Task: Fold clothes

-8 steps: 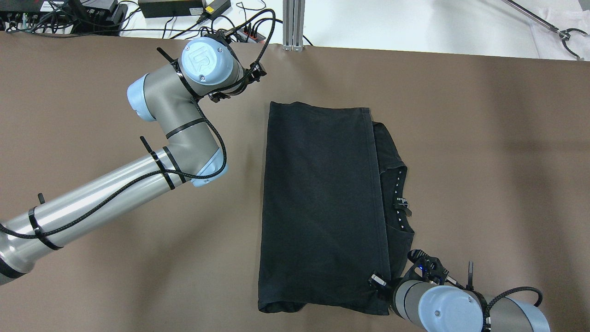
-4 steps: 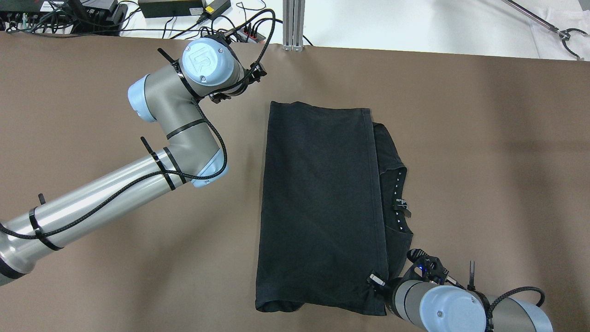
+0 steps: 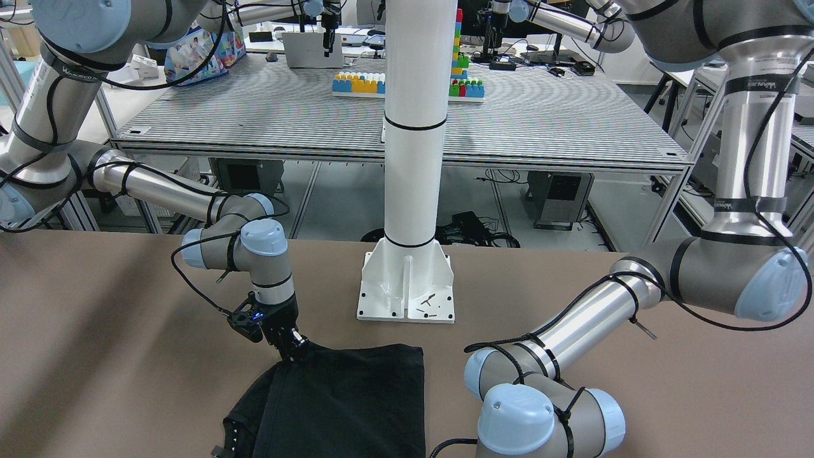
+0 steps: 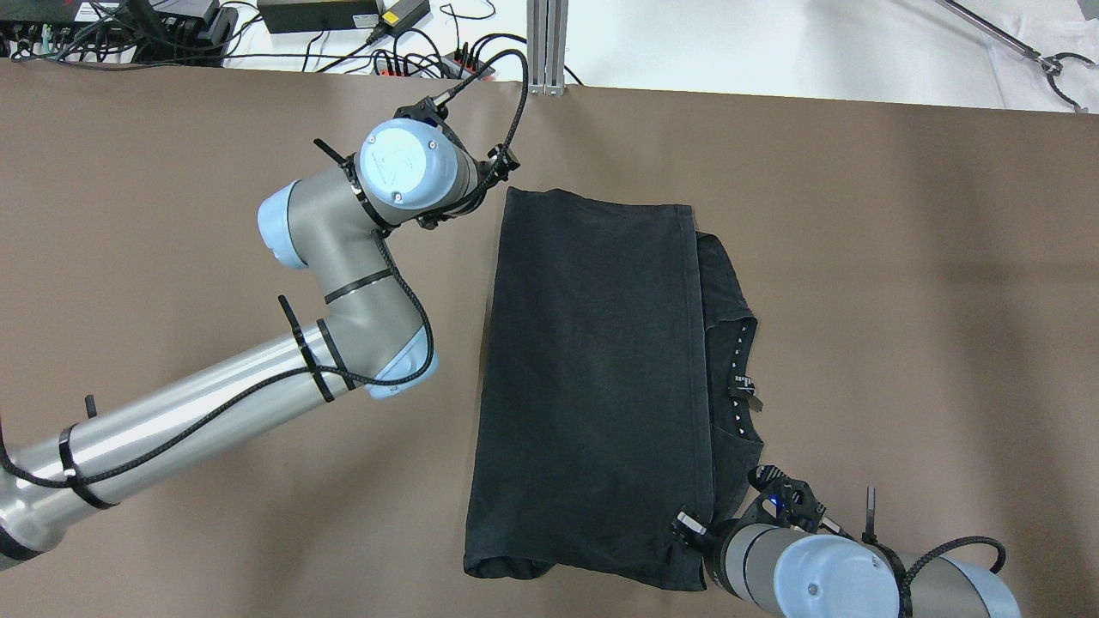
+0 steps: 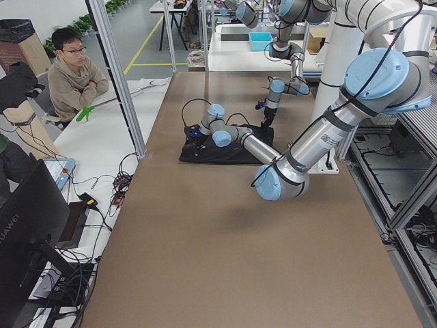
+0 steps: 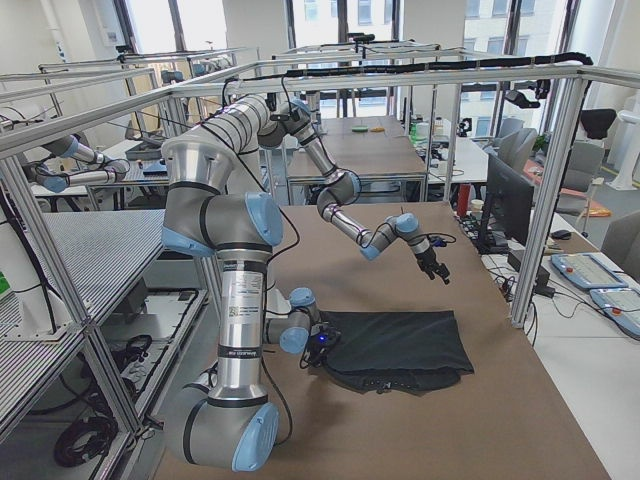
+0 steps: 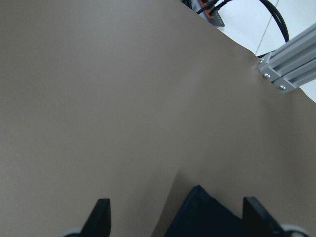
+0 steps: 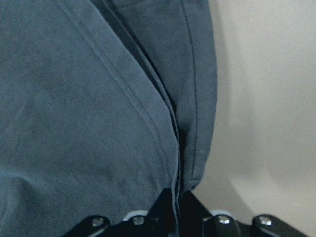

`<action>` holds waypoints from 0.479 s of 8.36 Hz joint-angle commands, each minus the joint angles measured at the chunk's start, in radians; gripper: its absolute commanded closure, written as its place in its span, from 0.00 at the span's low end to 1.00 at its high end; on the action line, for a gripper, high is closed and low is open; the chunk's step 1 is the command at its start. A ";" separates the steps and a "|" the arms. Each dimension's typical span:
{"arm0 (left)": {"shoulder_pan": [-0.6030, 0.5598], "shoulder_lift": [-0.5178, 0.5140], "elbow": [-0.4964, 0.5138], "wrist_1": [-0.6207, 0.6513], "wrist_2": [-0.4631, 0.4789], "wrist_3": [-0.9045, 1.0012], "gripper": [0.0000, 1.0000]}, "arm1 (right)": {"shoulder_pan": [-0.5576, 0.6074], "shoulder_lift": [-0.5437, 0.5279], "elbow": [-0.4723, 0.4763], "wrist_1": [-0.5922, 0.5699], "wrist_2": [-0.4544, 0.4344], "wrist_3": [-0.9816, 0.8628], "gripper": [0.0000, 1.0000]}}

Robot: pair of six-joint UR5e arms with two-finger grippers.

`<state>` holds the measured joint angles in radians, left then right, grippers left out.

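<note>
Overhead exterior view first: the brown counter point(image 4: 901, 300) fills nearly the whole picture. At the robot's side of it a white pillar point(image 3: 413, 159) stands on a bolted base plate point(image 3: 407, 289).

The left arm point(image 4: 215, 412) reaches in over the counter, its wrist bent above the far left corner of the cloth. The right arm point(image 4: 824, 579) comes in low at the near right corner.

The black shirt point(image 4: 592, 378) lies flat in the middle of the counter, folded over lengthwise, near the base plate but apart from it. A narrower under-layer pokes out along its right side, showing the neckline with a small label point(image 4: 745, 382).

The left end effector point(image 7: 176, 201) has its fingers spread wide over bare counter, and the shirt's corner shows between them at the bottom of the wrist view; nothing is gripped. The right end effector point(image 8: 177, 200) is pinched together on the shirt's hemmed edge at that near right corner, with layers of fabric running up from between its tips.
</note>
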<state>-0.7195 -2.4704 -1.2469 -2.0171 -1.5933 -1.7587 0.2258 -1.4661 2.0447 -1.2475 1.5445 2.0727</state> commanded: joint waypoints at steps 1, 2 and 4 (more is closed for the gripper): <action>0.113 0.182 -0.279 0.020 0.033 -0.125 0.03 | -0.040 0.024 0.011 0.000 -0.010 0.047 1.00; 0.159 0.312 -0.425 0.024 0.044 -0.128 0.03 | -0.046 0.024 0.011 0.000 -0.012 0.055 1.00; 0.300 0.500 -0.647 0.026 0.097 -0.197 0.03 | -0.057 0.026 0.009 -0.001 -0.036 0.055 1.00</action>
<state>-0.5480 -2.1445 -1.6865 -1.9948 -1.5423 -1.8930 0.1794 -1.4428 2.0536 -1.2478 1.5277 2.1225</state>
